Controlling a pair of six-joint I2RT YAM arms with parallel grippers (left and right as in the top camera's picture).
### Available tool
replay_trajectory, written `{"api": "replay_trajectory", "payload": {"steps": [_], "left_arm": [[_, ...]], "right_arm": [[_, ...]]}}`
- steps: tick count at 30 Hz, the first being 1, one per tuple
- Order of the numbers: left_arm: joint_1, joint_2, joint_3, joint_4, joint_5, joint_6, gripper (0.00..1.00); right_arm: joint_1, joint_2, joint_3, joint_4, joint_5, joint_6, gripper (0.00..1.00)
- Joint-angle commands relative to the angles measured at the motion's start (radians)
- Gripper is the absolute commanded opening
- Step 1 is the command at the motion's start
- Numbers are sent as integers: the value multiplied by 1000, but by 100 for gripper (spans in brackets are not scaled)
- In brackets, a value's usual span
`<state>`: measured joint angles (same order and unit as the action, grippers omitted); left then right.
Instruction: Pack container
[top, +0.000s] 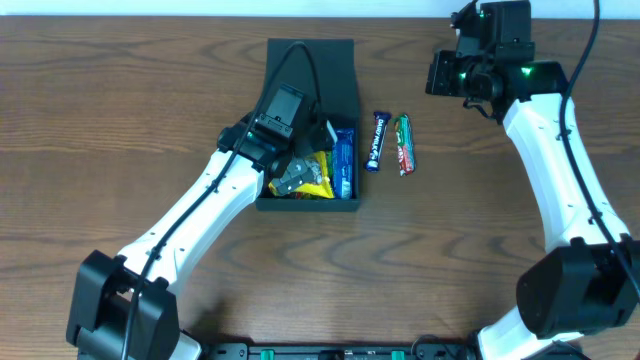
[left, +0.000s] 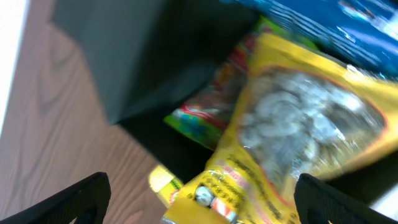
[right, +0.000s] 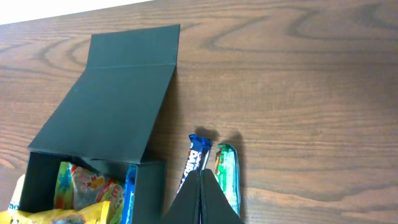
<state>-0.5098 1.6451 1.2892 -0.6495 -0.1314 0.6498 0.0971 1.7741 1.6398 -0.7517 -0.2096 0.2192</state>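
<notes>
The dark teal-green container stands at the table's middle with its flap lid open toward the far side; it also shows in the right wrist view and the left wrist view. Inside lie a yellow snack packet, a blue packet and a multicoloured packet. My left gripper is over the box's near end, jaws wide open on either side of the yellow packet. My right gripper is shut and empty, high at the far right.
A dark blue bar and a green bar lie side by side on the wooden table just right of the container.
</notes>
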Motion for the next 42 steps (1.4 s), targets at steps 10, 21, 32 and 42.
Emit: {"api": "replay_trajectory", "payload": {"steps": [10, 21, 32, 42], "left_arm": [[368, -312, 68, 22, 255, -389, 95], [594, -350, 68, -70, 499, -475, 95], [594, -350, 68, -98, 499, -475, 95], [594, -350, 68, -98, 499, -475, 95]], "right_arm": [[252, 8, 5, -60, -245, -218, 1], [518, 226, -8, -52, -258, -250, 1], [545, 380, -7, -80, -264, -280, 1], [492, 269, 189, -202, -253, -311, 1]]}}
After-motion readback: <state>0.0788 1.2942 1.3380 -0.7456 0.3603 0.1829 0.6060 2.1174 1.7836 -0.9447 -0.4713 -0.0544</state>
